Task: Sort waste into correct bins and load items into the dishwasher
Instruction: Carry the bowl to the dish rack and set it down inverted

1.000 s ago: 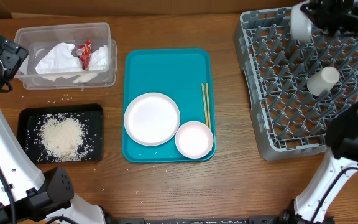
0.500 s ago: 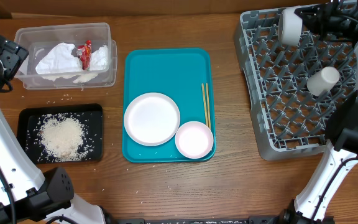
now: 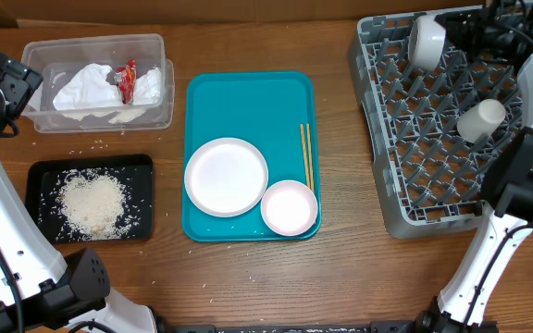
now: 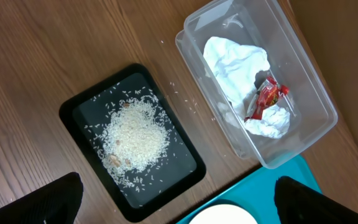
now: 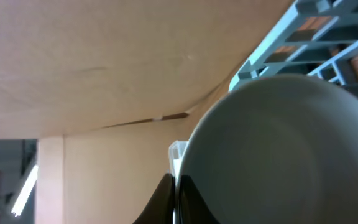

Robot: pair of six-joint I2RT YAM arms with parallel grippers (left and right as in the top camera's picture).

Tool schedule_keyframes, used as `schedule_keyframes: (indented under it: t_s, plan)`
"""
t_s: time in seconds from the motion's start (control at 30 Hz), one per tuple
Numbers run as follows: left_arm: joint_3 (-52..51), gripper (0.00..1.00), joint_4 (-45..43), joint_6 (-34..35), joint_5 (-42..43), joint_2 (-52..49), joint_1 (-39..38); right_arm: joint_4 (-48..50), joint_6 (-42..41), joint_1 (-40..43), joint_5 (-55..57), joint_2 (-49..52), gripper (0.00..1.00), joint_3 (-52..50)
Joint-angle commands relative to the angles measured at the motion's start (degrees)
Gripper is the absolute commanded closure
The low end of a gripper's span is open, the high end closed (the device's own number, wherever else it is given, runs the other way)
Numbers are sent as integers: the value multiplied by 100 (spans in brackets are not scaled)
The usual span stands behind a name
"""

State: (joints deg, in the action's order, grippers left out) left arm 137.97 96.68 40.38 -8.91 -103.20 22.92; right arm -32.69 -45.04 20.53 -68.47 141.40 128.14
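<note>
Holding the white bowl [image 3: 426, 41] by its rim with my right gripper [image 5: 174, 198], jaws pinched tight on the edge. It's tipped on its side over the back left corner of the dish rack [image 3: 433, 185]; can't tell if it's touching the pegs. The white cup [image 3: 481, 118] lies on its side in the rack, off to the right.

My left gripper [image 4: 176, 186] is up high, jaws spread wide with nothing in them. It looks down on the black tray [image 4: 92, 93] with its heap of rice [image 4: 135, 134]. The clear tub [image 4: 309, 93] sits beside that, with the crumpled napkin [image 4: 235, 59] and the red sauce packet [image 4: 265, 99] inside. A few grains lie loose on the table [image 3: 340, 277] between the two.

On the teal tray [image 3: 248, 102] are the big white plate [image 3: 226, 176], the smaller plate [image 3: 289, 206] right up against it, and the chopsticks [image 3: 306, 157] along the right edge.
</note>
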Motion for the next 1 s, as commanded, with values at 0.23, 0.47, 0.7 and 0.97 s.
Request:
schedule_keyframes:
  t_s: [0.23,0.47,0.7,0.97]
  plan:
    - [-26,0,11,76,-4,-57,-7,-101,-142,184,850,122,75,72]
    - [-26,0,11,76,-4,-57,-7,-726,-118,638,1241,-87,71,315]
    - [-26,0,11,76,-4,-57,-7,-1858,293,1062,2297,-841,54,629]
    - [-26,0,11,76,-4,-57,-7,-2490,1266,772,3276,-1709,59,710]
